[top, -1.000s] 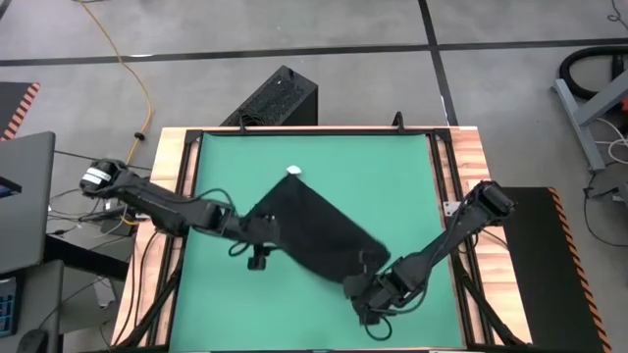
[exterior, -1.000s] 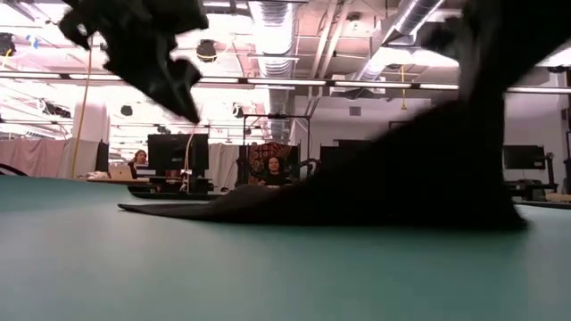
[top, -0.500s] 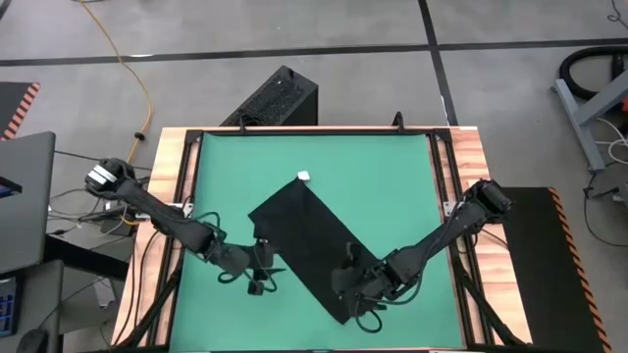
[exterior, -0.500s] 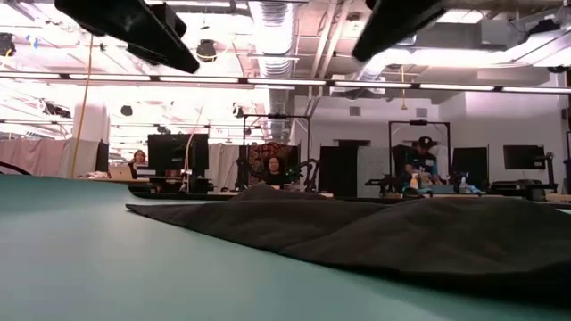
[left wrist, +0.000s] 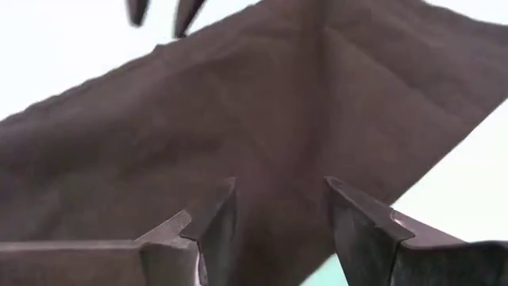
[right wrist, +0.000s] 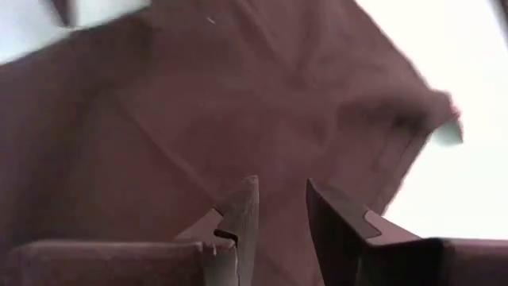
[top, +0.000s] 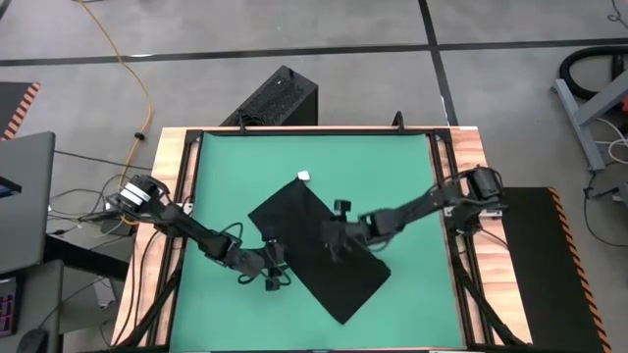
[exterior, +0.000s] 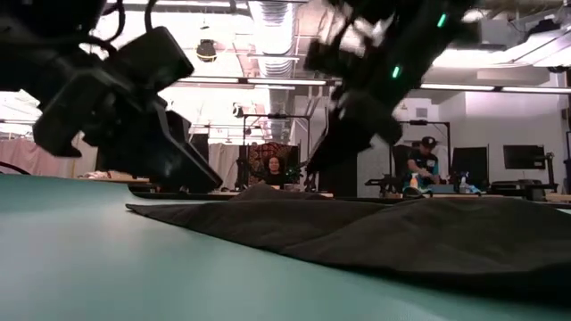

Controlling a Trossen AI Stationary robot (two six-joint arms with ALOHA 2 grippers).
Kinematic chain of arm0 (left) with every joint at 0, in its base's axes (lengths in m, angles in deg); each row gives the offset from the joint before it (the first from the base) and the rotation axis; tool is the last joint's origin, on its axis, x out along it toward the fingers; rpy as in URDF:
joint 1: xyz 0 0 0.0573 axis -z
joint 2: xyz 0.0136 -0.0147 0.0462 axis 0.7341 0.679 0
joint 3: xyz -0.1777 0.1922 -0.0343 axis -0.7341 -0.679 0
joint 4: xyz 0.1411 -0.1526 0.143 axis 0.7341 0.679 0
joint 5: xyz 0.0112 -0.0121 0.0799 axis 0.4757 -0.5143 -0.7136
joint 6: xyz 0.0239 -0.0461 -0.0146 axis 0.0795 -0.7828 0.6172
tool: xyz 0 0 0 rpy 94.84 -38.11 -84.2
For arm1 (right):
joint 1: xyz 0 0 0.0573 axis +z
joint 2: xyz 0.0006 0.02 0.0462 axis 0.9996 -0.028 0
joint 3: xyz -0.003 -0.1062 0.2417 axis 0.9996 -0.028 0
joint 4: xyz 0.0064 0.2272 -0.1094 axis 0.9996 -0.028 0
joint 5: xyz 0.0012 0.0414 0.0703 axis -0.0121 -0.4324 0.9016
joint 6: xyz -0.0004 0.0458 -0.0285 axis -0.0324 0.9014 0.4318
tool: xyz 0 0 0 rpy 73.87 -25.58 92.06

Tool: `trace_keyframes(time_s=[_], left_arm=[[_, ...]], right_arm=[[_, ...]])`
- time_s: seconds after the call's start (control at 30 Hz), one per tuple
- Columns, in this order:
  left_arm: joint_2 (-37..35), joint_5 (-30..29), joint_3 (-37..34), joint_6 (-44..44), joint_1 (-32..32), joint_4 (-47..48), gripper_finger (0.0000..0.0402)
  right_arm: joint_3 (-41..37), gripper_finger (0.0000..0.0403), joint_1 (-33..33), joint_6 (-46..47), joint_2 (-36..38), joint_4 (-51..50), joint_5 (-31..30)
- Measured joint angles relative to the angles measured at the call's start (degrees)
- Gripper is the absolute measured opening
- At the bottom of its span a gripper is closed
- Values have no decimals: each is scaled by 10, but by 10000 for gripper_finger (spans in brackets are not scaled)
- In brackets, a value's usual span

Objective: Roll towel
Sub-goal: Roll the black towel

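Observation:
The black towel point(top: 319, 245) lies flat and spread on the green mat point(top: 392, 167), slanting from far left to near right. Its white tag point(top: 303, 176) is at the far corner. My left gripper point(top: 275, 267) is open at the towel's left long edge, above the mat. In the left wrist view point(left wrist: 278, 199) its fingers stand apart over the cloth point(left wrist: 278, 103). My right gripper point(top: 334, 232) is open over the middle of the towel, as its wrist view point(right wrist: 282, 199) shows. In the low view both hang above the towel point(exterior: 357, 232), clear of it.
Wooden rails point(top: 446, 167) frame the mat on the left, right and far sides. A black box point(top: 280, 98) stands on the floor beyond the far edge. People sit and stand at desks point(exterior: 419, 165) in the room behind. Bare mat lies at the far right.
The towel's near right end, raised under my right gripper a second ago, has dropped and now lies flat and spread out. My right gripper has gone slightly down and toward the far left, over the towel's middle. My left gripper has gone toward the near edge, beside the towel's left edge.

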Motion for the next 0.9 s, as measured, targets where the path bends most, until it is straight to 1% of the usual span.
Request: trace_keyframes(time_s=[0.17,0.3,0.37,0.53,0.73,0.9], left_arm=[[2,2,0,-5,-1,23,173],[2,2,0,-15,-2,33,173],[2,2,0,-26,-2,42,173],[2,1,0,-43,-2,54,173],[2,0,0,-48,-3,66,173],[2,1,0,-65,-3,81,174]], right_arm=[[-48,128,-62,-2,0,68,64],[-75,128,-88,-2,0,118,103],[-82,128,-94,-2,0,134,112],[-100,128,-98,-2,-4,180,114],[-99,127,-96,-9,-58,239,118],[-88,113,-93,6,-78,234,94]])
